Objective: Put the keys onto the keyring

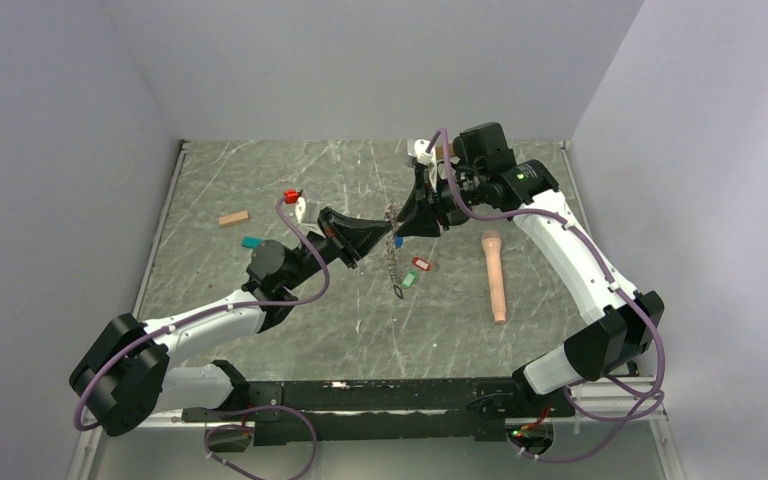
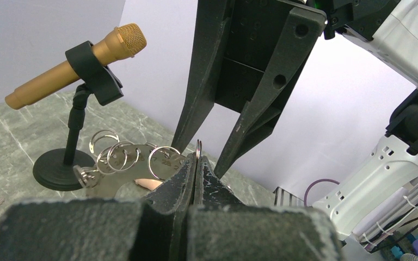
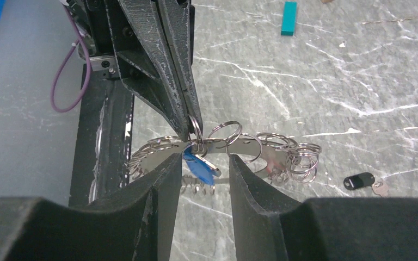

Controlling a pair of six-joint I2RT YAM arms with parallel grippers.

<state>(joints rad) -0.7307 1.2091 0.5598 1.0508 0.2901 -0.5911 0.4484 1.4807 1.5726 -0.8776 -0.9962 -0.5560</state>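
Observation:
The keyring (image 1: 393, 262) hangs above mid-table; up close it is a curved metal strip (image 3: 253, 145) carrying several split rings. My left gripper (image 1: 365, 243) is shut on one of its split rings (image 2: 198, 147), seen edge-on between the fingertips. The blue-tagged key (image 3: 200, 168) hangs from that ring. My right gripper (image 3: 202, 174) is open, with its fingers on either side of the blue tag and not touching it. The red-tagged key (image 1: 420, 263) and the green-tagged key (image 1: 409, 279) lie on the table just right of the keyring.
A gold microphone (image 2: 76, 65) sits on a black round-based stand (image 2: 60, 168) behind the keyring. A tan microphone (image 1: 495, 275) lies at the right. A wooden block (image 1: 233, 217) and a teal block (image 1: 251, 242) lie at the left. A black-tagged key (image 3: 359, 180) lies on the table.

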